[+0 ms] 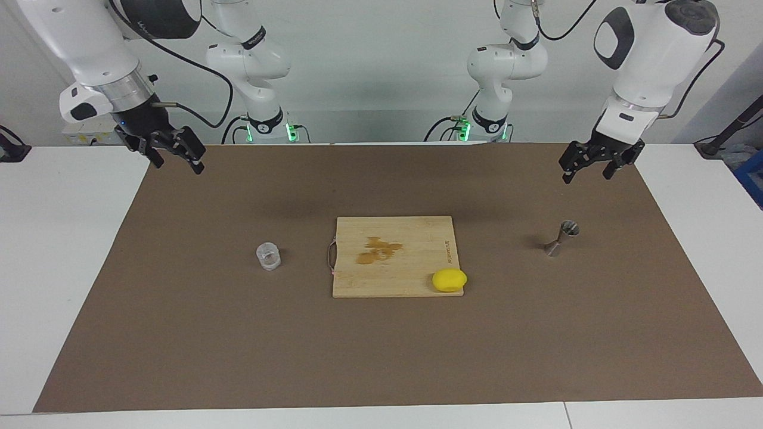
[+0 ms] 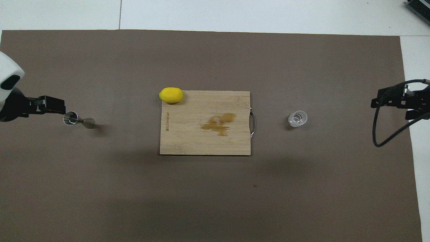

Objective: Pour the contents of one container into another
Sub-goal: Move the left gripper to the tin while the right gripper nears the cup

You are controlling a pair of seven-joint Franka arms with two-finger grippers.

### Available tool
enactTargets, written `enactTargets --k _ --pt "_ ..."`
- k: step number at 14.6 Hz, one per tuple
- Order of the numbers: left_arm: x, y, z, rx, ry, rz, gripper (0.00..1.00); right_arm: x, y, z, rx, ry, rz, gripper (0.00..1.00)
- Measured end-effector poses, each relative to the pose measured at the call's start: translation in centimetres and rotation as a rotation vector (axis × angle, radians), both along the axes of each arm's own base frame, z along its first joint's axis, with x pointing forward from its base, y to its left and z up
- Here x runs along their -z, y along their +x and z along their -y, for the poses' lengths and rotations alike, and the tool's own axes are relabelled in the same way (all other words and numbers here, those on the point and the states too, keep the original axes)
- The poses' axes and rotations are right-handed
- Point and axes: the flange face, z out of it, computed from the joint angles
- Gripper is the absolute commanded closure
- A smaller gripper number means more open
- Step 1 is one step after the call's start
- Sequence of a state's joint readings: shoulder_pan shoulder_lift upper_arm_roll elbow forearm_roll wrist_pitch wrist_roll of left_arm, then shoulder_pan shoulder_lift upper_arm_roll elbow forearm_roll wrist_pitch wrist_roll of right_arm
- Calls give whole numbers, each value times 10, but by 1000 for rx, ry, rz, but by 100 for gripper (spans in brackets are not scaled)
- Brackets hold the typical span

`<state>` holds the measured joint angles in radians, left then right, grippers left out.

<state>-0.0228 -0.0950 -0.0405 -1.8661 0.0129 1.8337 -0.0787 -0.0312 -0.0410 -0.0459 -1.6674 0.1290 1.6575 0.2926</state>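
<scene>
The clear glass cup stands upright on the brown mat toward the right arm's end, beside the board's handle. The steel jigger stands upright on the mat toward the left arm's end. My left gripper hangs open and empty over the mat at its own end, well above the jigger and apart from it. My right gripper hangs open and empty over the mat at its own end, well clear of the cup.
A bamboo cutting board with a brown stain lies mid-mat between cup and jigger. A yellow lemon rests on the board's corner farthest from the robots, toward the jigger. White table surrounds the mat.
</scene>
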Motion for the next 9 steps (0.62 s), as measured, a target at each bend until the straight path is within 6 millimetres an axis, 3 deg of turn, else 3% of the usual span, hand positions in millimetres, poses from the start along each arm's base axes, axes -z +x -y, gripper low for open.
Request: enactTargets --k 7,9 --pt "92 -27 46 93 6 -47 0 57 11 8 412 288 -74 0" --pt "106 -32 53 112 8 -58 0 70 14 19 513 385 -105 0"
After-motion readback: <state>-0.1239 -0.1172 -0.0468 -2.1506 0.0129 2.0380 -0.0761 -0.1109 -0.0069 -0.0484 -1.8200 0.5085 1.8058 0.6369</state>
